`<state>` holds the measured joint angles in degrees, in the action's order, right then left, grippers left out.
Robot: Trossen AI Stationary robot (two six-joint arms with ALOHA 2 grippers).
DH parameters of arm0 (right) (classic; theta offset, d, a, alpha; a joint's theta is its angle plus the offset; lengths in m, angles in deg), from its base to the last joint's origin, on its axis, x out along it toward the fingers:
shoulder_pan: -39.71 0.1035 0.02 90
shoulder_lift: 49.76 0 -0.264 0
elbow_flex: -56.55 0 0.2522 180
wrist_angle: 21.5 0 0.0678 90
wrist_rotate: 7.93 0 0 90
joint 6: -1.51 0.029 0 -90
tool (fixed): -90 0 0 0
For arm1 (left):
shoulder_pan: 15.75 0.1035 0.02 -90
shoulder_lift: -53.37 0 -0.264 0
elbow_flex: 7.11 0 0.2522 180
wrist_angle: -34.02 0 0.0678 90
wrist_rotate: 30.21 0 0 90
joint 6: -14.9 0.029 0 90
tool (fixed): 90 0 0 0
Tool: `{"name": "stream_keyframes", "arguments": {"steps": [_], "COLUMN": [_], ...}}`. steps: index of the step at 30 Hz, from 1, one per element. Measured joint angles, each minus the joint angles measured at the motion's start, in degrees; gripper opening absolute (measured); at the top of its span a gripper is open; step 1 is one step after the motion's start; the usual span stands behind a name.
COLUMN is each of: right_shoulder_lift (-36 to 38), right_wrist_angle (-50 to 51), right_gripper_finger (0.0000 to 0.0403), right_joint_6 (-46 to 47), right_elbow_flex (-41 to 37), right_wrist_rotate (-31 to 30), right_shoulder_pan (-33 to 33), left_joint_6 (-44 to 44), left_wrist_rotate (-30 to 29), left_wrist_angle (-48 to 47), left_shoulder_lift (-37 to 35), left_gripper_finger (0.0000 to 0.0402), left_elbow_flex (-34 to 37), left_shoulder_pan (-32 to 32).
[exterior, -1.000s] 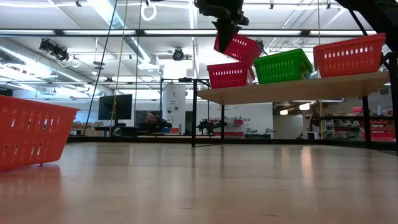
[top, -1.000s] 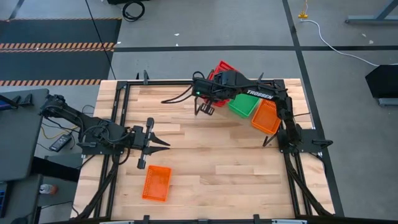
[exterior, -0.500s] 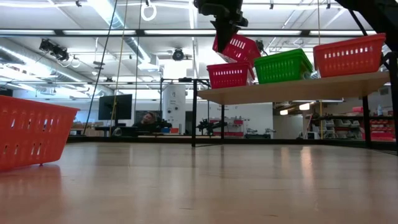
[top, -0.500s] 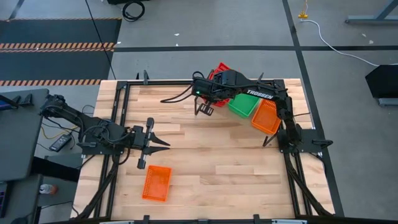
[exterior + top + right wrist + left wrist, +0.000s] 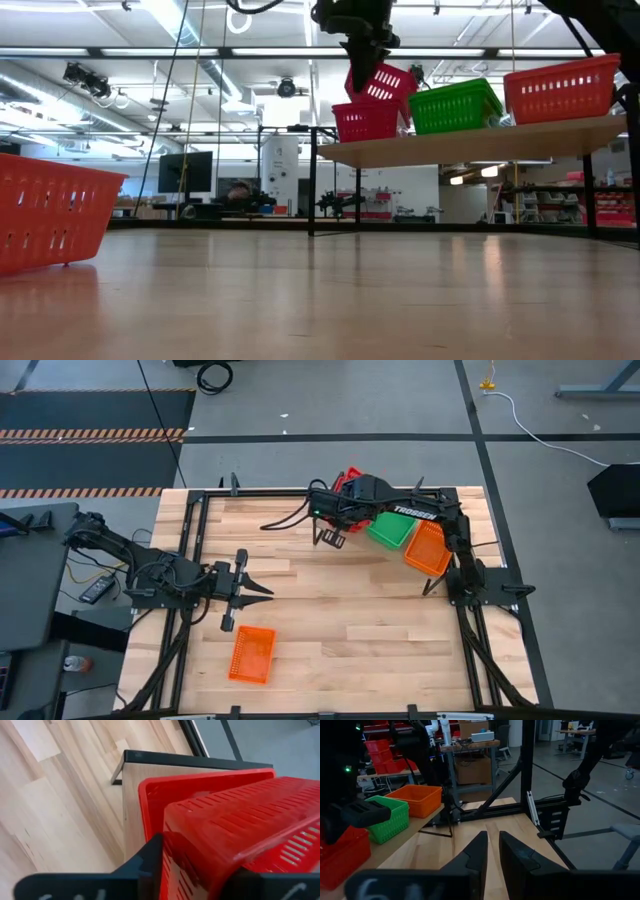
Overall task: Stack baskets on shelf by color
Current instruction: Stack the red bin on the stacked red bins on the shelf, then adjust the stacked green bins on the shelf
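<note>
The right end effector [image 5: 366, 55] is pinching the rim of a tilted red basket [image 5: 383, 82], carrying it low over another red basket [image 5: 366, 121] that is sitting at one end of the shelf [image 5: 470, 143]. In the right wrist view the held basket's rim is sitting between the 2 dark fingers [image 5: 150, 857], with the lower red basket directly beneath it, so the tilt is probably serving to slide one end in first and let the baskets nest. The task appears to be in its stacking step for red, not yet finished, since the upper basket is hanging at an angle and is not seated.

Beside the red pair, a green basket [image 5: 456, 105] and an orange basket [image 5: 562, 88] are each occupying their own place along the shelf, keeping colours apart. 1 more orange basket [image 5: 251, 654] is lying on the bench [image 5: 330, 610] near its front edge, well apart from the shelf.

The left end effector [image 5: 243, 589] is waiting over the bench's left side, just beyond that orange basket, its fingers [image 5: 475, 855] spread slightly and gripping nothing.
</note>
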<state>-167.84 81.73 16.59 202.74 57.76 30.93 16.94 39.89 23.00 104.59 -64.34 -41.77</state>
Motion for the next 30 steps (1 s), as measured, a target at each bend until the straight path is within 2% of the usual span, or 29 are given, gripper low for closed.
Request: {"name": "stream_keyframes", "arguments": {"steps": [9,23,30], "right_shoulder_lift": [0.0,0.0,1.3], "right_wrist_angle": [-0.3,0.6,0.6], "right_gripper_finger": [0.0124,0.0143,0.0142], "right_joint_6": [-0.2,0.1,9.9], "right_elbow_flex": [0.0,0.4,0.5], "right_wrist_rotate": [0.0,0.1,6.8], "right_shoulder_pan": [0.0,0.1,0.7], "left_joint_6": [0.0,-0.3,-0.3], "left_wrist_rotate": [0.0,0.0,0.0], "left_wrist_angle": [0.0,0.0,0.0], "left_shoulder_lift": [0.0,0.0,0.0], "left_gripper_finger": [0.0051,0.0051,0.0057], "left_elbow_flex": [0.0,0.0,0.0], "left_shoulder_pan": [0.0,0.0,0.0]}}
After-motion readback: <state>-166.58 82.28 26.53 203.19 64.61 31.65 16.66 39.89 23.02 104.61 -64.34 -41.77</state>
